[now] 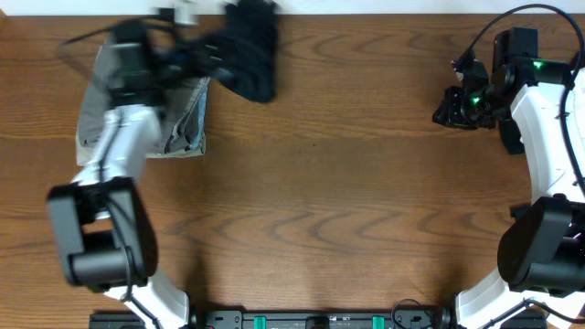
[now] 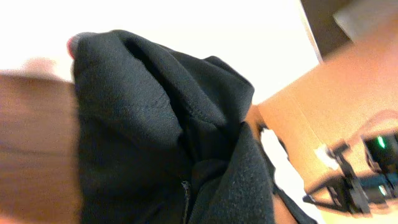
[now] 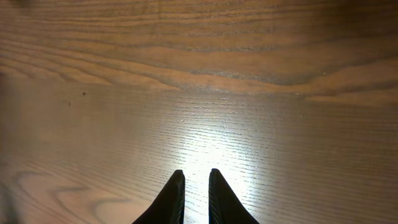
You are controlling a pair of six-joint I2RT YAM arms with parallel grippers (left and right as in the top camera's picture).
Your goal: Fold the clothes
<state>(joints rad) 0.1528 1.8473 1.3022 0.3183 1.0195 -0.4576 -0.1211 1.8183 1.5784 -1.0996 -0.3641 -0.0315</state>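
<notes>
A black garment (image 1: 249,47) hangs from my left gripper near the far edge of the table, left of centre. My left gripper (image 1: 208,53) holds its left side, blurred. In the left wrist view the black cloth (image 2: 155,130) fills the frame right up to the jaws and hides the fingers; a small red bit shows at its top corner. A grey garment (image 1: 186,123) lies flat under the left arm at the far left. My right gripper (image 1: 451,107) hovers low over bare wood at the far right, its fingers (image 3: 196,180) almost together with nothing between them.
The wooden table (image 1: 347,201) stretches between the arms. A white surface (image 1: 384,5) runs behind the table's far edge. The right arm (image 2: 354,180) shows blurred in the left wrist view. Black arm bases stand at the front edge.
</notes>
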